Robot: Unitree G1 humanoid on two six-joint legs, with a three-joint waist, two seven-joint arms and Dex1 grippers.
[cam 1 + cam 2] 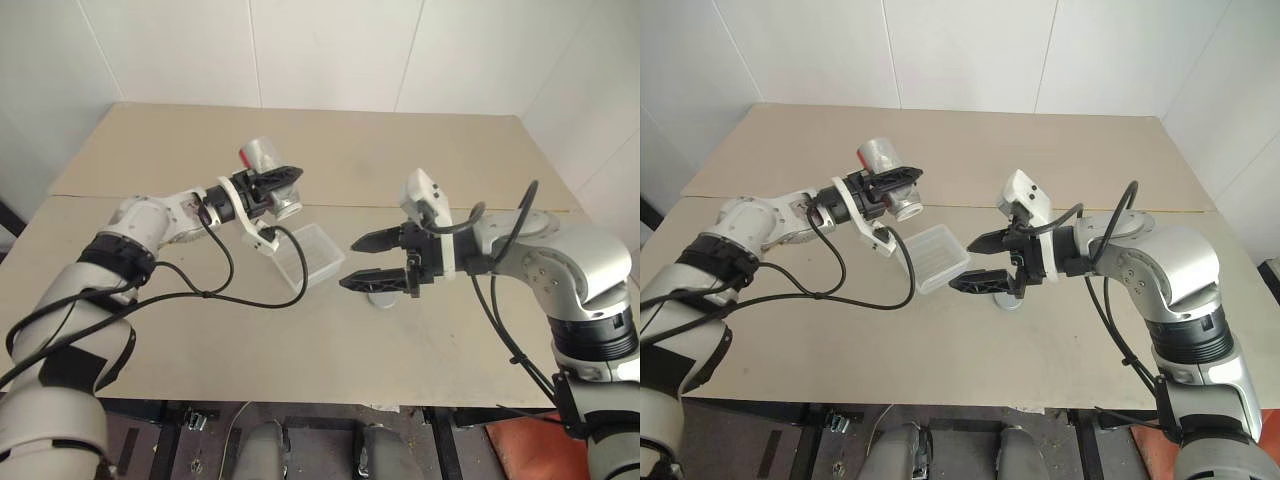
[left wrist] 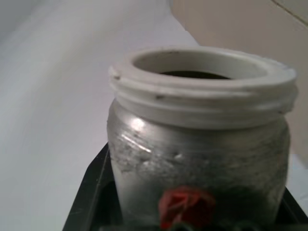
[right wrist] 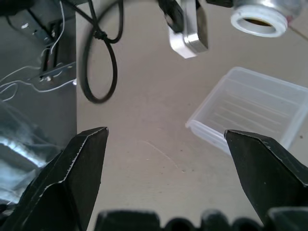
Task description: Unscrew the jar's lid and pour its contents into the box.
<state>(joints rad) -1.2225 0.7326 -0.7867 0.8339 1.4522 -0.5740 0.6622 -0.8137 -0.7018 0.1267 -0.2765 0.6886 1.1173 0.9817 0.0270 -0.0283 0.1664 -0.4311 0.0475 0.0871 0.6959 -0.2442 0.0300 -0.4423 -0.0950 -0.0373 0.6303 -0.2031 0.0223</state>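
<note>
Jar (image 1: 262,157), upper left of centre, looks light, rigid, slick; left gripper (image 1: 272,186) grasps its body, right gripper (image 1: 362,262) released.

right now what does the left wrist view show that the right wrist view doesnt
The left wrist view gives a close look at the jar's silvery body with a red mark and the white threaded neck, lid off. The right wrist view shows the box lying empty on the table, a looped black cable, and the right gripper with its fingers wide open. Both show the jar's open white mouth with something dark inside.
</note>
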